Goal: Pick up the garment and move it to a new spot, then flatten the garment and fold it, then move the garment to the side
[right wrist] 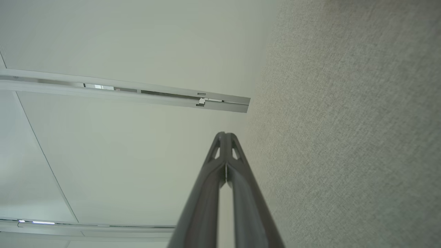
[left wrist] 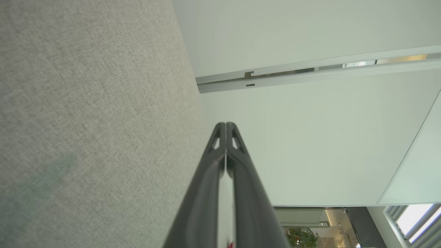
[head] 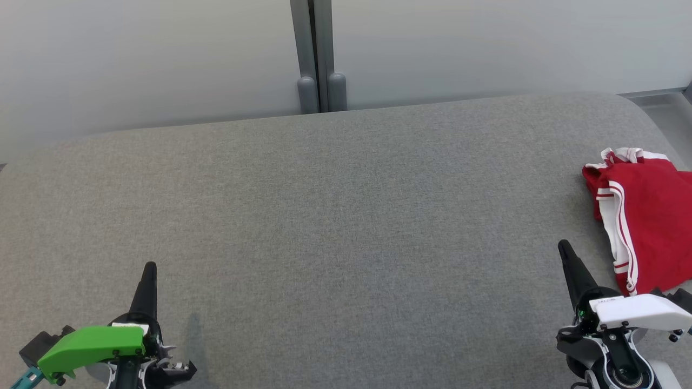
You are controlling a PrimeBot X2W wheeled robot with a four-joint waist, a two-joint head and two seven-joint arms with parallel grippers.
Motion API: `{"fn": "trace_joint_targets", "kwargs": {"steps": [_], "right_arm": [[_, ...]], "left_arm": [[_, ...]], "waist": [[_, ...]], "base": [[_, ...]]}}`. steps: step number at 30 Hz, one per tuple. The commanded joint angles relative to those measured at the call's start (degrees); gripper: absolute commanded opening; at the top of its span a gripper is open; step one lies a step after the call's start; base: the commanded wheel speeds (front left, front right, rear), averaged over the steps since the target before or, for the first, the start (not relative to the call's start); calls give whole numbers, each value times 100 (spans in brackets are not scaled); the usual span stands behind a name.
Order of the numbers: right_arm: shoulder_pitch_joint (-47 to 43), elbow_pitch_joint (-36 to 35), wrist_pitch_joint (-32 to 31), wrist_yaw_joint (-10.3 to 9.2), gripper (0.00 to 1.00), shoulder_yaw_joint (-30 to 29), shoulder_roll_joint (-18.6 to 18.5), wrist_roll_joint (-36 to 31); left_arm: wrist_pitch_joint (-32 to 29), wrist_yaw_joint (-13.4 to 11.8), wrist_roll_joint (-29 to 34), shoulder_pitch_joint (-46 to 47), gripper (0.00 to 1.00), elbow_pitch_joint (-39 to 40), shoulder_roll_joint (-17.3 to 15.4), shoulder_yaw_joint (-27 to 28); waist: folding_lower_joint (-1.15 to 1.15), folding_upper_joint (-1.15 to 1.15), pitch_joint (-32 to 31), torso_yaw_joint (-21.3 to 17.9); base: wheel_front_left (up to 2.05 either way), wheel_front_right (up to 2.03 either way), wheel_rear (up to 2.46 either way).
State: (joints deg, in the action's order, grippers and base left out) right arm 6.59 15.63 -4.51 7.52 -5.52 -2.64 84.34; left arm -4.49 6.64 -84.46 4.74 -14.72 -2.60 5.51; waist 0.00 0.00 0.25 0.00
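The garment (head: 654, 227), red with white bands and red-white stripe trim, lies in a compact folded heap at the far right edge of the grey fabric surface (head: 335, 216). My right gripper (head: 565, 247) is shut and empty, its tip just left of the garment's near edge and apart from it. At the lower left, far from the garment, my left gripper (head: 150, 267) is shut and holds nothing. In the wrist views the left gripper (left wrist: 225, 124) and right gripper (right wrist: 225, 134) each show their fingers pressed together over the grey fabric.
The grey fabric surface spans the view with wide bare room between the two grippers. Pale wall panels (head: 162, 54) with a grey post (head: 319, 54) stand behind its far edge. The surface curves away at the right (head: 649, 119).
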Motion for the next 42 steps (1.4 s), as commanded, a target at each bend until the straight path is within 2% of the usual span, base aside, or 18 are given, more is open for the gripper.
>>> {"fn": "trace_joint_targets", "kwargs": {"steps": [1,19,42], "right_arm": [[-35,-62,-38,-5,0,-34,-33,122],[-67,-184,-228,-6,0,-115,-39,817],[-67,-182,-217,-6,0,-113,-38,816]], "left_arm": [[-35,40,-126,106,0,44,-42,36],[-215,103,-811,196,0,77,-47,116],[-225,103,-807,183,0,73,-47,114]], "waist": [[0,0,-1,0],[0,0,-7,0],[0,0,-8,0]], "base": [[0,0,0],[0,0,0],[0,0,0]]}}
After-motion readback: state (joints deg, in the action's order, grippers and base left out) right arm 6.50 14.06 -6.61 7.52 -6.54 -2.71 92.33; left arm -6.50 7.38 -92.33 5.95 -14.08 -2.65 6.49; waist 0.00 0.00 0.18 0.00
